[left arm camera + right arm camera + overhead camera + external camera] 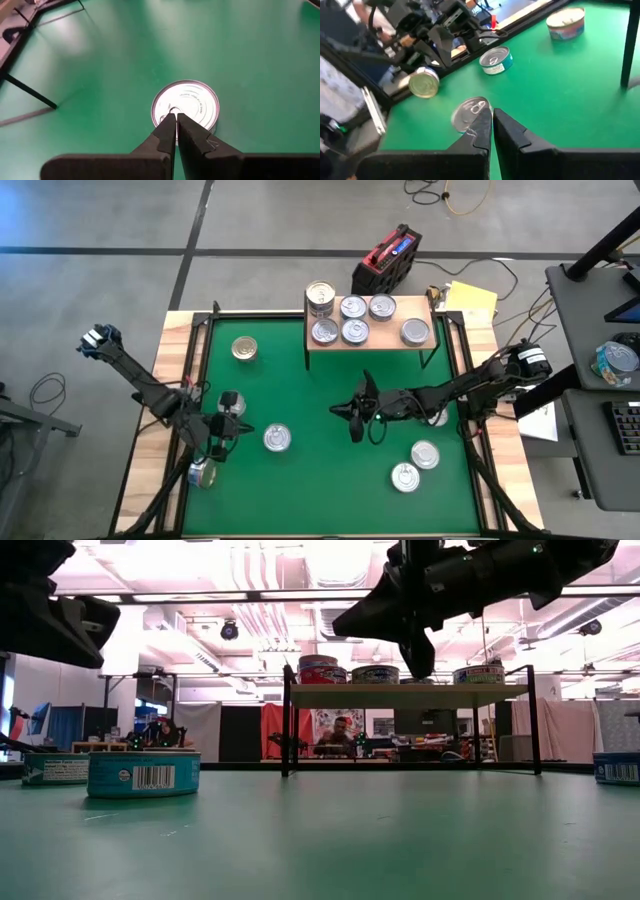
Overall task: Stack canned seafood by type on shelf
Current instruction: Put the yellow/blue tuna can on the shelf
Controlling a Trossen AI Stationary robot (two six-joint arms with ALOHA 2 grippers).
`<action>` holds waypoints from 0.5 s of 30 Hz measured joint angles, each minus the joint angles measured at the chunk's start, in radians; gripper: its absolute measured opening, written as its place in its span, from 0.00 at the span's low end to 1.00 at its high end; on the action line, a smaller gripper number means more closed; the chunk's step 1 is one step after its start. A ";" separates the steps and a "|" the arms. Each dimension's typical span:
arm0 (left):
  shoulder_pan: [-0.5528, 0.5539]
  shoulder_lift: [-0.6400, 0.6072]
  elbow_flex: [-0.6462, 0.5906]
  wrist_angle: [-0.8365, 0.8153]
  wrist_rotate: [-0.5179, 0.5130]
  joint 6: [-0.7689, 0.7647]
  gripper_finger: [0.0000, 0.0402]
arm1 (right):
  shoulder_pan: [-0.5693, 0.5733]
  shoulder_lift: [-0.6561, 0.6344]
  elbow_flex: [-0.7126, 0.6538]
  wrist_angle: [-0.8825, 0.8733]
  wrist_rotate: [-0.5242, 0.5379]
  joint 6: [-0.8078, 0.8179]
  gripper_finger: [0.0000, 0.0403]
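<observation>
The shelf [370, 332] stands at the far side of the green mat [300, 490], and seven tins sit on it: a taller stack [320, 298] at its left end, four silver-topped tins [353, 320] clustered beside that, and one tin [415, 332] toward its right end. Loose on the mat lie a gold-topped tin [244, 348] far left, a silver tin [277, 439] near the middle, a tin on its side [203, 473] by the left edge, and two tins [415, 465] at the near right. The left gripper [232, 427] hangs over the mat just beside the middle tin, fingers pressed together and holding nothing. The right gripper [356, 412] hovers in front of the shelf, jaws closed and empty
</observation>
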 joint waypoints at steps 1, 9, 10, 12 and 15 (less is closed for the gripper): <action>0.000 0.003 0.000 0.004 0.000 -0.018 0.00 | 0.000 0.000 0.000 0.000 0.000 0.031 0.02; 0.000 0.130 -0.002 0.203 0.001 -0.064 0.00 | 0.005 0.008 0.001 -0.035 0.000 0.199 0.02; 0.000 0.157 -0.001 0.226 0.002 -0.062 0.00 | 0.005 0.008 0.001 -0.058 -0.001 0.252 0.02; 0.000 0.214 0.017 0.222 0.002 -0.071 0.00 | 0.005 0.008 0.002 -0.131 -0.002 0.337 0.02; 0.000 0.276 0.099 0.176 0.002 -0.072 0.00 | 0.005 0.007 0.001 -0.215 -0.042 0.380 0.02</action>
